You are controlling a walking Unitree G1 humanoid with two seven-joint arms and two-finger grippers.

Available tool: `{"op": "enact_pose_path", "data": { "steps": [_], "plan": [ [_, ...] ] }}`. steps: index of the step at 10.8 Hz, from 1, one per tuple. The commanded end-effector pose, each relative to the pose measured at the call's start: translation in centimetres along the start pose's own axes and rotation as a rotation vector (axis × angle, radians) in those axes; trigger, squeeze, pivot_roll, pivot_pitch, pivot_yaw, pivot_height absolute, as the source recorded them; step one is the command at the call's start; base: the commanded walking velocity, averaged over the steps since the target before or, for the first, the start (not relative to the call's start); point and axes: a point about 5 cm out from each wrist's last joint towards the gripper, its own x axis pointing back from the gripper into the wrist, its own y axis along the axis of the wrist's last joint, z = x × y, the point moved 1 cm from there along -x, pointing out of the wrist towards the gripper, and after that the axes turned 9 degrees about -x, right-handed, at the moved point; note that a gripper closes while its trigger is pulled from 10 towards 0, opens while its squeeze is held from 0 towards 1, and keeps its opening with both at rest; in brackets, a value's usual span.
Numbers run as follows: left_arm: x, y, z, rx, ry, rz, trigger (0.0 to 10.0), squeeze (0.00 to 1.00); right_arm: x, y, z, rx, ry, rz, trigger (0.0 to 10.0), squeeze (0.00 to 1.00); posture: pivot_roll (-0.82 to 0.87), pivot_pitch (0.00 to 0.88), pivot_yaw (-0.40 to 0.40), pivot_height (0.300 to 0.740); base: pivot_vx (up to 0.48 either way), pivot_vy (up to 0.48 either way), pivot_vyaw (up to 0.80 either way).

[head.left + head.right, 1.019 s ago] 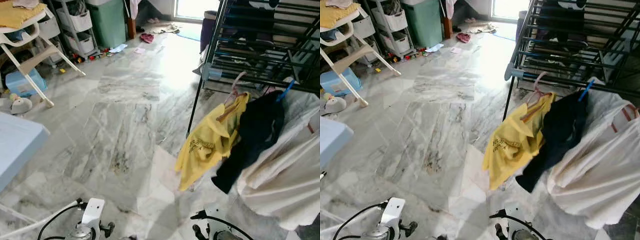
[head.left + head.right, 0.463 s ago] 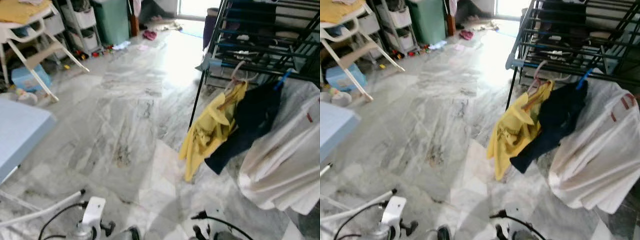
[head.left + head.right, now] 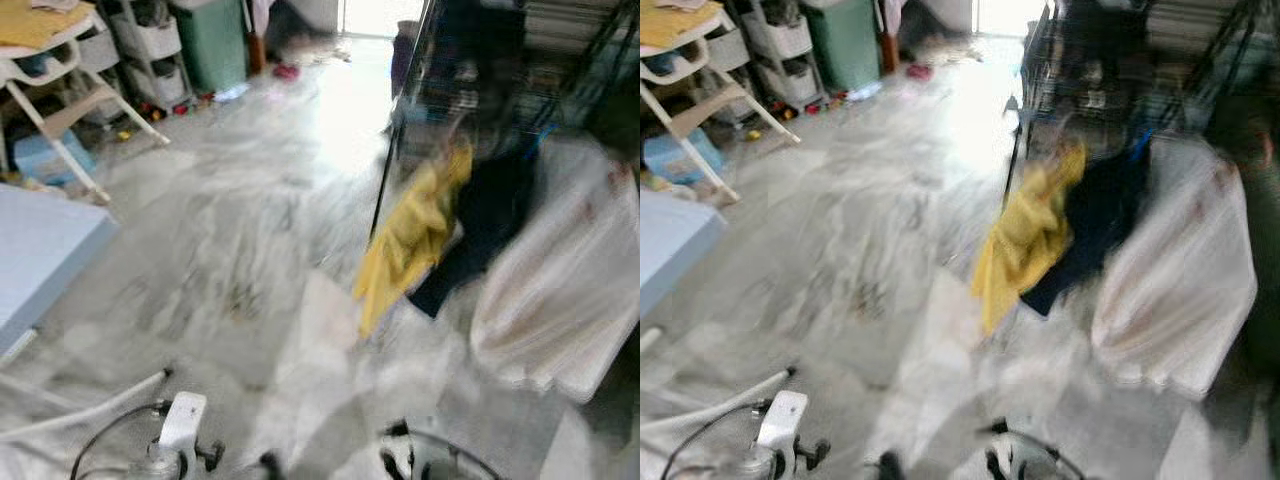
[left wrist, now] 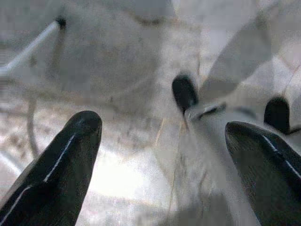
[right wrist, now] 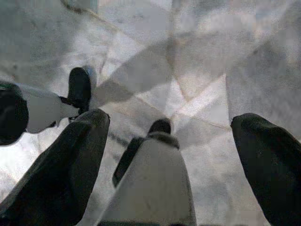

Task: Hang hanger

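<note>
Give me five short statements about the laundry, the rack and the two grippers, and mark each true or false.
1. A yellow garment hangs at the black drying rack. True.
2. The dark garment lies flat on the floor. False: it hangs beside the yellow one.
3. The left gripper is open with nothing between its fingers. True.
4. The right gripper is shut on a hanger. False: it is open and empty, pointing down at the marble floor.
5. A large white cloth hangs on the robot's right of the dark garment. True.
</note>
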Motion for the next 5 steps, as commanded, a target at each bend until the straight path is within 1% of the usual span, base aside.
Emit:
{"op": "enact_pose_path", "data": {
  "steps": [1,5],
  "plan": [
    [-0.02,-0.01,-0.11,-0.01,-0.004,0.005,10.0,0.0,0.15,-0.84,-0.4,-0.017,-0.01,0.028,10.0,0.0,-0.15,0.057,0.037,0.74,-0.289,0.0,0.0],
    [-0.04,-0.01,-0.22,-0.014,-0.007,0.007,10.0,0.0,0.16,-0.91,-0.47,-0.016,-0.012,0.031,10.0,0.0,-0.15,0.057,0.037,0.74,-0.292,0.0,0.0]
  ]
}}
